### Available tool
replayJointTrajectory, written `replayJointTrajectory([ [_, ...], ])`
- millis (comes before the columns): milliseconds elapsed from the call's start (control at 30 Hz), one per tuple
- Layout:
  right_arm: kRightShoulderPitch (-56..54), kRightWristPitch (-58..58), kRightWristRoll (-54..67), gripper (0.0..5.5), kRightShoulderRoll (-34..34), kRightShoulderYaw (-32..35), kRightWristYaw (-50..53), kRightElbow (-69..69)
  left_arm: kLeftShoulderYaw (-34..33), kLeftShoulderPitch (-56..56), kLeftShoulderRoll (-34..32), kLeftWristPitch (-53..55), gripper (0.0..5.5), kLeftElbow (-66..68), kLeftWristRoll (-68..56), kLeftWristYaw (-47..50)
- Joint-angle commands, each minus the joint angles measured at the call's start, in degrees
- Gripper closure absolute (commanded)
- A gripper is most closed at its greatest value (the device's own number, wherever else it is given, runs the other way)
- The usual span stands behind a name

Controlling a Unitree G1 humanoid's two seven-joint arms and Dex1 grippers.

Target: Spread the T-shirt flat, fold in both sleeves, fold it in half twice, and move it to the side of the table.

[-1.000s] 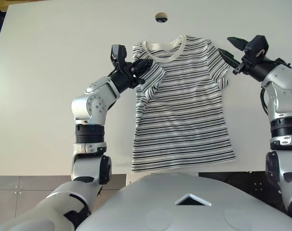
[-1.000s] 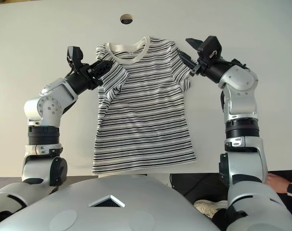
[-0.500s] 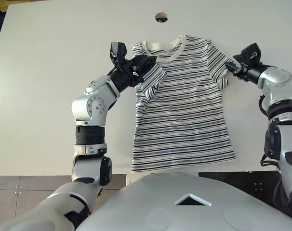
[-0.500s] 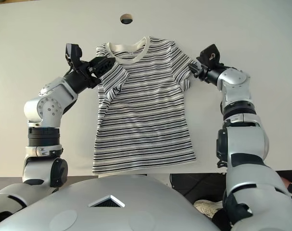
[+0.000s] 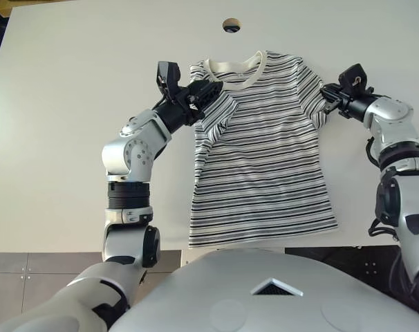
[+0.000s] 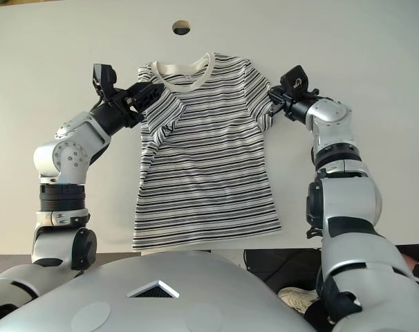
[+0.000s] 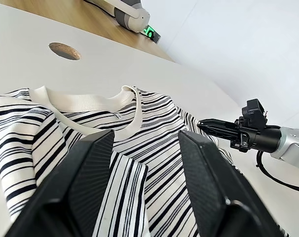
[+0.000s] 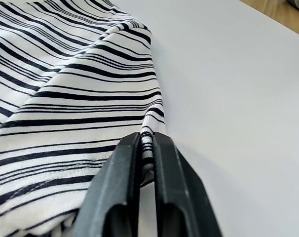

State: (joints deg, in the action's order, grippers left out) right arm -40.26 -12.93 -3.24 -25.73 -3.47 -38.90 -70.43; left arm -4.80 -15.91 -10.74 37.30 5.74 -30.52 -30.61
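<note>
No legible text or label — only what looks like a number on a small green display

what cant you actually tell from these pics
- Left eye view: the left gripper covers one shoulder of the T-shirt; whether it touches the cloth is unclear.
- Left wrist view: its own fingers hide the T-shirt's lower body.
- Right wrist view: the right gripper hides how much sleeve hem it pinches; the picture edges cut off the rest.

— Lab or test room, by the look of it.
— Going by what?
— Plain white table (image 5: 71, 104) with a round cable hole (image 5: 231, 25), grey floor tiles (image 5: 30, 266) below the near edge, bare white wall (image 7: 248, 39), strip of wood flooring (image 7: 46, 7) beyond, and a grey device (image 7: 132, 12) with a green light standing there.
</note>
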Motion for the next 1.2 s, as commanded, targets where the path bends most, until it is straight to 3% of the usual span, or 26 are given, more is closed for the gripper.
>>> replayJointTrajectory([
  [33,0.12,0.53,-0.90,5.36,0.17,-0.07,-0.77,-0.21,-0.14,0.12,-0.58,-0.51,3.07,-0.78,0.70,0.32],
  [233,0.35,-1.07,0.70,5.36,-1.04,1.08,-3.03,5.82,-0.18,0.23,-0.46,-0.49,3.07,-0.91,0.69,0.34],
  [667,15.92,11.54,2.58,5.36,1.39,-3.40,-6.79,47.95,0.39,0.50,-0.11,-0.79,3.07,-1.37,0.89,-0.16],
  [967,15.84,17.01,1.94,5.36,7.99,-8.63,-3.74,49.66,0.49,0.55,0.08,-0.82,3.07,-1.19,0.88,-0.11],
  [1067,15.56,18.04,2.17,4.85,7.80,-7.91,-3.12,49.87,0.40,0.56,-0.05,-0.70,3.07,-1.34,0.82,-0.13],
  [1200,17.18,18.76,3.13,4.85,5.69,-7.67,-5.02,54.85,0.29,0.57,-0.39,-1.02,3.07,-1.47,0.93,-0.36],
])
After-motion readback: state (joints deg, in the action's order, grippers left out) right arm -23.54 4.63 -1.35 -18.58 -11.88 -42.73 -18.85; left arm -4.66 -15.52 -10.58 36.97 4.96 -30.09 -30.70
